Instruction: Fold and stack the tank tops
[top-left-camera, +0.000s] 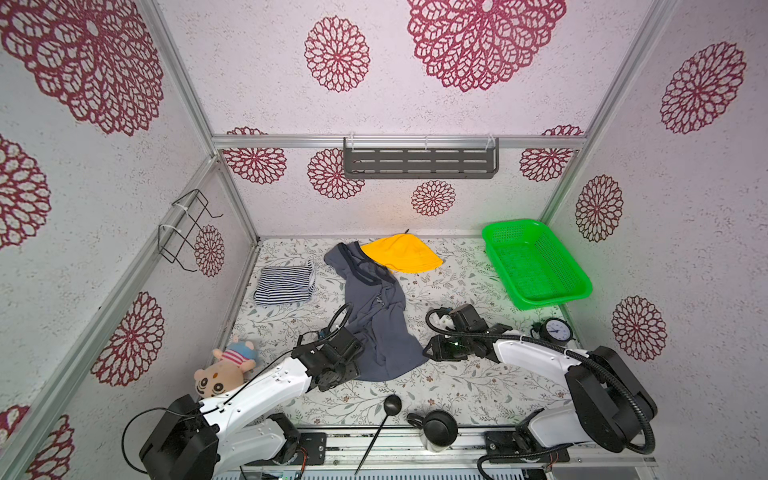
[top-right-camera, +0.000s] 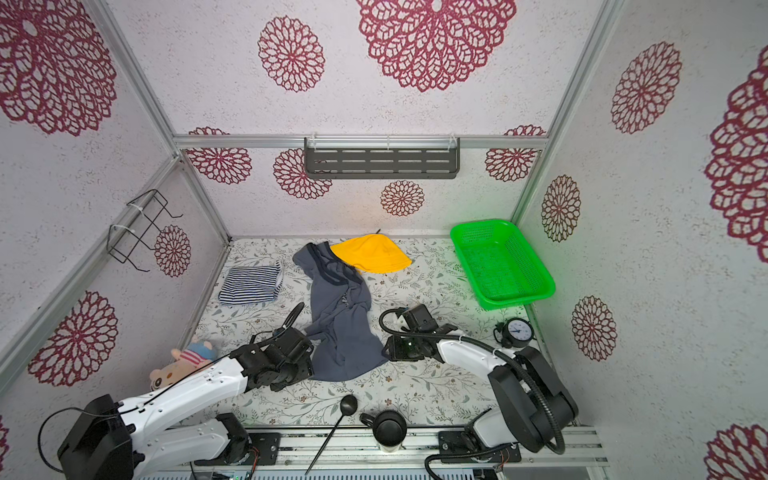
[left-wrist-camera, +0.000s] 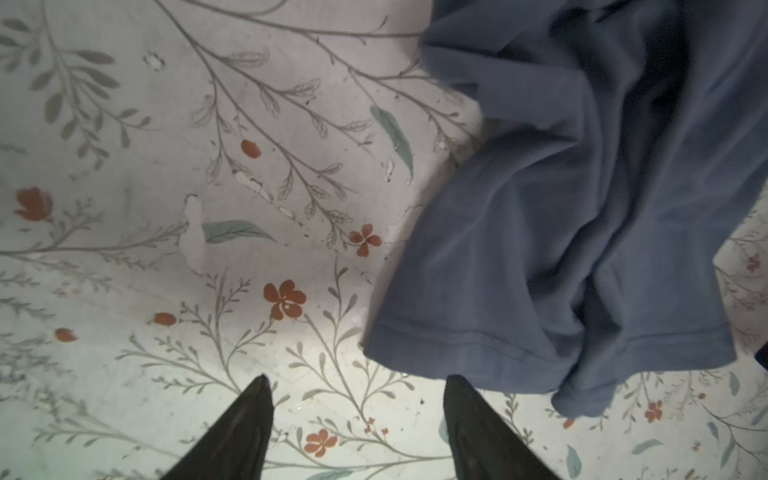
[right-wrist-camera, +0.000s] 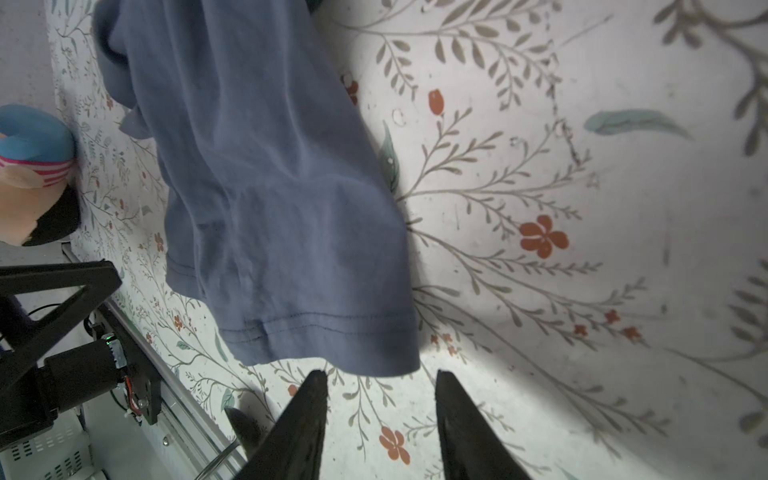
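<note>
A slate blue-grey tank top (top-left-camera: 376, 320) (top-right-camera: 338, 320) lies crumpled lengthwise in the middle of the table, hem toward the front. A folded navy-and-white striped tank top (top-left-camera: 284, 284) (top-right-camera: 250, 284) rests at the back left. My left gripper (left-wrist-camera: 357, 379) is open just short of the hem's left corner (left-wrist-camera: 457, 345), nothing between its fingers. My right gripper (right-wrist-camera: 380, 372) is open just short of the hem's right corner (right-wrist-camera: 374, 353), also empty. In both top views the two wrists (top-left-camera: 338, 357) (top-left-camera: 446, 347) flank the hem.
A yellow cloth hat (top-left-camera: 401, 254) touches the grey top's far end. A green basket (top-left-camera: 536, 266) stands back right. A plush toy (top-left-camera: 226, 368) lies front left, a black ladle (top-left-camera: 390, 405) and a black mug (top-left-camera: 434, 428) at the front edge, a dial clock (top-left-camera: 557, 330) at right.
</note>
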